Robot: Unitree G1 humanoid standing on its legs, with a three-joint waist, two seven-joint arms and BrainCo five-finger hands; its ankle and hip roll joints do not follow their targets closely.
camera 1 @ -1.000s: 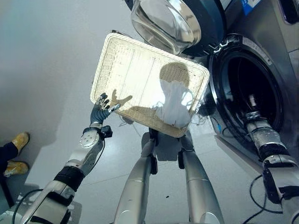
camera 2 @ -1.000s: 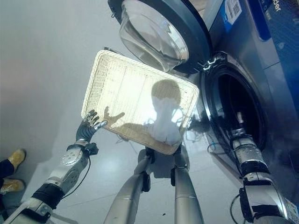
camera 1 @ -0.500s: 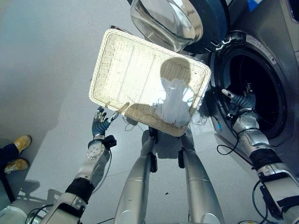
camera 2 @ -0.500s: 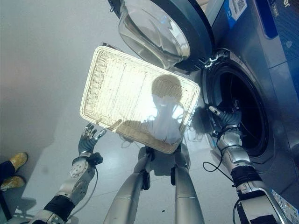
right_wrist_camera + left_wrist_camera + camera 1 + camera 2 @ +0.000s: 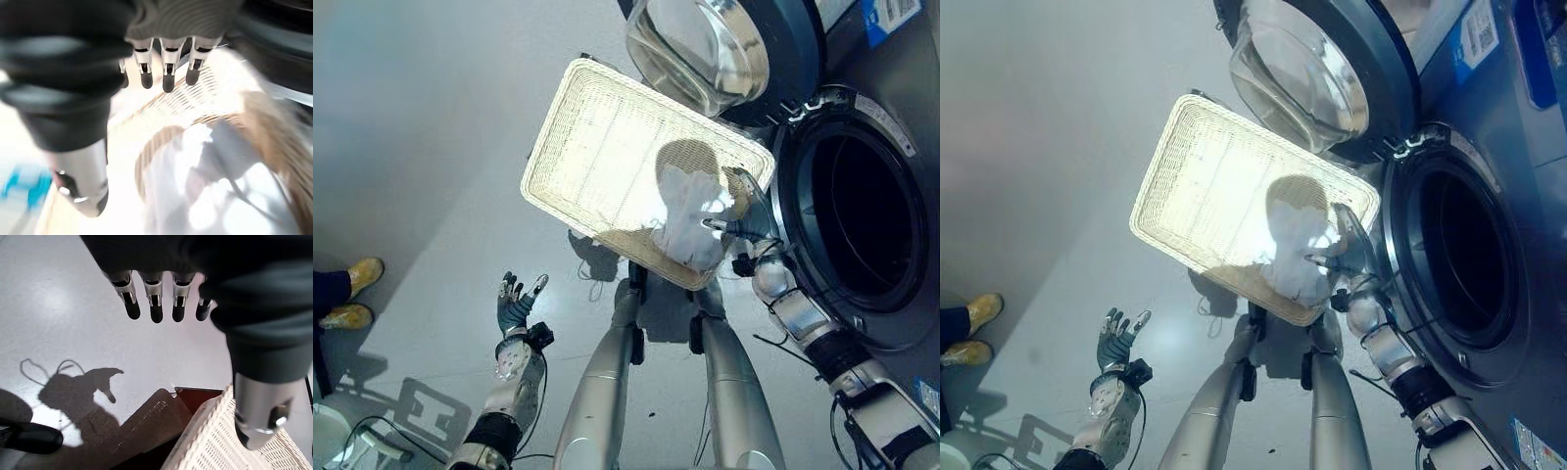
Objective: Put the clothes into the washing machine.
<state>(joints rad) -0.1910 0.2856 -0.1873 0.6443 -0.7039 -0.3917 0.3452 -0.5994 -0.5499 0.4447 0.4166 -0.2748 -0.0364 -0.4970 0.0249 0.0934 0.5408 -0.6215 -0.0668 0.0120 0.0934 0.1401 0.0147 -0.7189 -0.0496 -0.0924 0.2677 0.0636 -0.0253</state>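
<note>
While the white wicker basket (image 5: 607, 157) sits on the grey floor (image 5: 421, 147) just beside the washing machine (image 5: 891, 196), the white clothes (image 5: 690, 220) lie bunched in the basket corner nearest the robot's legs. The right hand (image 5: 744, 213) hovers over that corner, right at the clothes, its fingers (image 5: 166, 73) straight and spread, holding nothing. The machine's round glass door (image 5: 700, 49) hangs wide open above the basket's far edge, leaving the dark drum mouth unblocked. The left hand (image 5: 516, 302) is out over bare floor, well apart from the basket, fingers (image 5: 154, 303) relaxed and empty. A person's yellow shoes (image 5: 350, 294) stand at the edge of the floor. Inside the drum it is too dark to make anything out, and the right wrist view blurs the cloth's folds.
</note>
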